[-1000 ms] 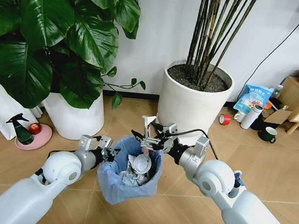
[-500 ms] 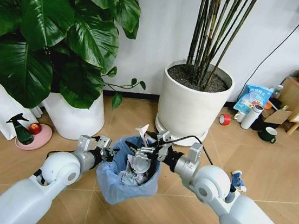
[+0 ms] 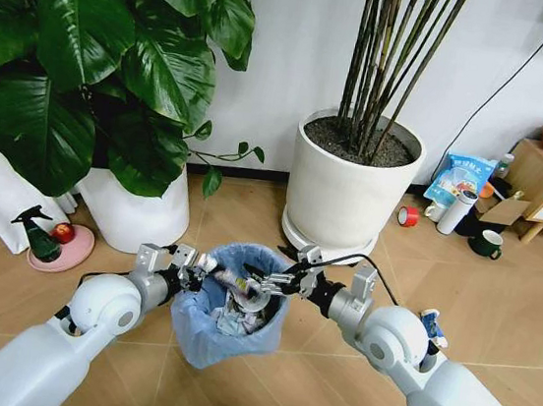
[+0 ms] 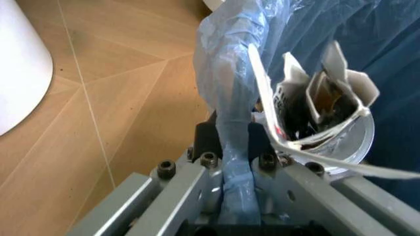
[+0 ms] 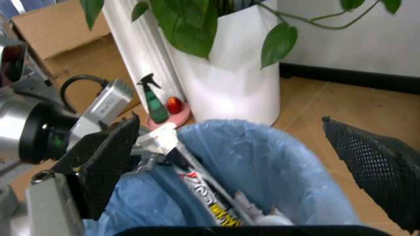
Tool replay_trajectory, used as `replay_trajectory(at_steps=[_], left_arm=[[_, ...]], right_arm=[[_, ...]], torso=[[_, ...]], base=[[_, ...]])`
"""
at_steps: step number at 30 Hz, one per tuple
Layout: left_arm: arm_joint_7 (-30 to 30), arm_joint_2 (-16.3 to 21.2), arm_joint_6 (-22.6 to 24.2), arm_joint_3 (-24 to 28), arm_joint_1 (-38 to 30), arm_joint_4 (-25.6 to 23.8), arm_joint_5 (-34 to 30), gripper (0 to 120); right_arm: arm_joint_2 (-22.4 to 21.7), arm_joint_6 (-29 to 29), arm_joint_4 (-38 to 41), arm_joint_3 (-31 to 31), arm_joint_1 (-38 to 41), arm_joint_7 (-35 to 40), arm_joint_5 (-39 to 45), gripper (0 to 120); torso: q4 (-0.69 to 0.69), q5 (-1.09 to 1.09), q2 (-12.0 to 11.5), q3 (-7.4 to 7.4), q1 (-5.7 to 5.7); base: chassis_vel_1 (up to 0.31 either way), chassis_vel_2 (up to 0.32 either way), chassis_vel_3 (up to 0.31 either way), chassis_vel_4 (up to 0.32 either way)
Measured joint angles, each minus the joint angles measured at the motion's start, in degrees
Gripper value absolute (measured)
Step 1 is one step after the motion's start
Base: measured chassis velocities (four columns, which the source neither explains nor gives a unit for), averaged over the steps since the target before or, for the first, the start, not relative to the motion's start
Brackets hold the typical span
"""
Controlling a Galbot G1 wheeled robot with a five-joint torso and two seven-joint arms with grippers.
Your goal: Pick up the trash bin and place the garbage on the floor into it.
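**Bin held at the rim, right gripper spread above the litter**

Nearest the robot, the trash bin (image 3: 229,307) hangs between the two arms, just above the floor (image 3: 228,396). The left gripper (image 3: 194,266) is pinched on the bin's rim; the left wrist view shows its jaws pressed together on a fold of the blue bag (image 4: 229,147). Inside lies garbage (image 3: 237,303): crumpled paper, a round white lid and a torn wrapper (image 4: 321,108).

The right gripper (image 3: 266,284) reaches over the bin's mouth from the robot's right, its mesh-padded fingers (image 5: 105,162) spread wide with nothing between them. A printed tube (image 5: 203,196) leans against the bag's inner wall just under it.

Behind the bin stand two white planters (image 3: 348,188), with a spray bottle (image 3: 40,234) beside the left one. Farther right on the floor are a red tape roll (image 3: 408,216) and a dark mug (image 3: 487,244).
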Motion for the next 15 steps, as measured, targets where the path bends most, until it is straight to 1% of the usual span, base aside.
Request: replay_trajectory(at_steps=[7, 8, 9, 11, 12, 15], left_arm=[[0.01, 0.46, 0.0, -0.6, 0.46, -0.57, -0.06, 0], [-0.05, 0.59, 0.0, -0.81, 0.64, -0.76, -0.19, 0], [-0.07, 0.63, 0.0, -0.95, 0.72, -0.8, -0.19, 0], [-0.12, 0.59, -0.01, -1.84, 1.08, -0.78, 0.14, 0], [-0.12, 0.59, -0.01, -1.84, 1.08, -0.78, 0.14, 0], [-0.13, 0.57, -0.04, -3.01, 1.68, -0.8, 0.2, 0]], right_arm=[[0.98, 1.03, -0.92, 3.7, -1.16, 2.91, 0.01, 100], [1.43, 1.83, -1.26, 5.13, -1.94, 5.4, -0.21, 100], [1.63, 2.04, -1.32, 5.92, -2.4, 6.33, -0.48, 100], [2.5, 2.85, -1.49, 9.55, -4.77, 9.7, -3.27, 100], [2.5, 2.85, -1.49, 9.55, -4.77, 9.7, -3.27, 100], [3.36, 3.19, -1.5, 13.8, -8.31, 13.36, -7.92, 100]], torso=[[0.0, 0.0, 0.0, 0.0, 0.0], [0.0, 0.0, 0.0, 0.0, 0.0], [0.0, 0.0, 0.0, 0.0, 0.0], [0.0, 0.0, 0.0, 0.0, 0.0], [0.0, 0.0, 0.0, 0.0, 0.0], [0.0, 0.01, 0.0, 0.0, 0.0]], base=[[0.0, 0.0, 0.0, 0.0], [0.0, 0.0, 0.0, 0.0], [0.0, 0.0, 0.0, 0.0], [0.0, 0.0, 0.0, 0.0], [0.0, 0.0, 0.0, 0.0], [0.0, 0.0, 0.0, 0.0]])
